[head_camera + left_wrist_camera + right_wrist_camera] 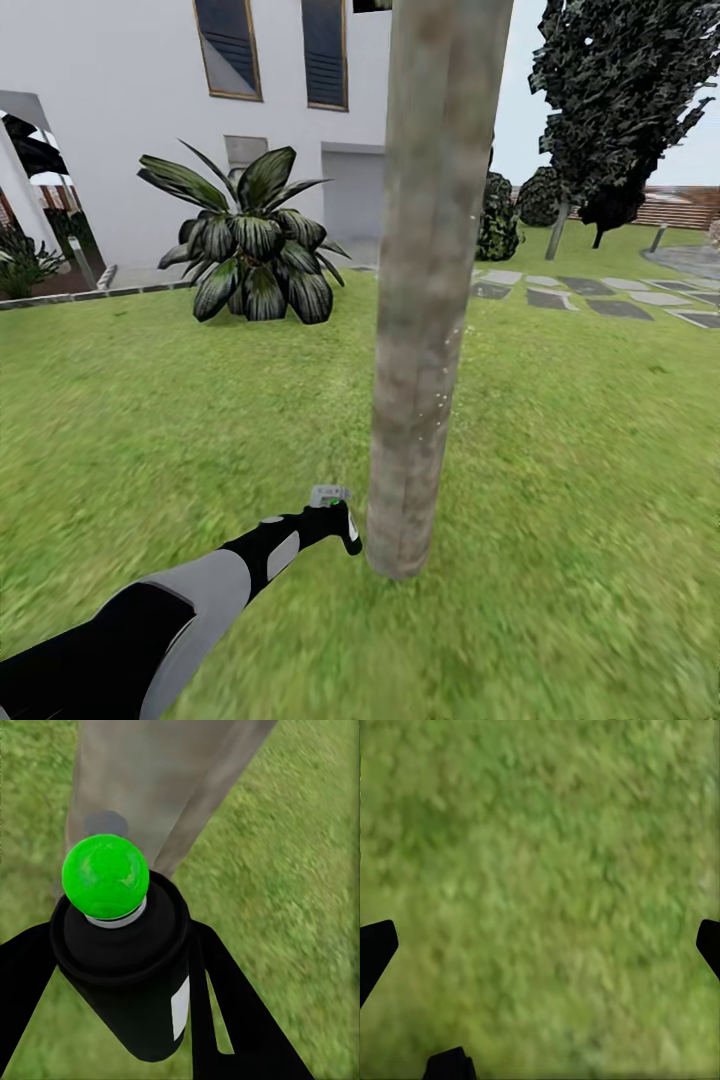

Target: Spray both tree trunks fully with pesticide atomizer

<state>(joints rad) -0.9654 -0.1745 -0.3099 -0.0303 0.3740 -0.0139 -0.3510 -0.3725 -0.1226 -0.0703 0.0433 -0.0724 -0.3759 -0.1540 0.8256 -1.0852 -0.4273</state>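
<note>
At the near left, the left pincer [335, 520] was clamped on the dark-bodied pesticide atomizer with its pale trigger head and green dot [124, 952], holding it low and just beside the base of the straight grey-brown mottled tree trunk [435, 280]. So the pick-up looked done, and spraying of this tree seemed under way: a few tiny white specks flecked the bark, yet most of it appeared bare, and a second tree remained. To the right, the right pincer [540, 937] hung spread apart over the green lawn [547, 855].
</note>
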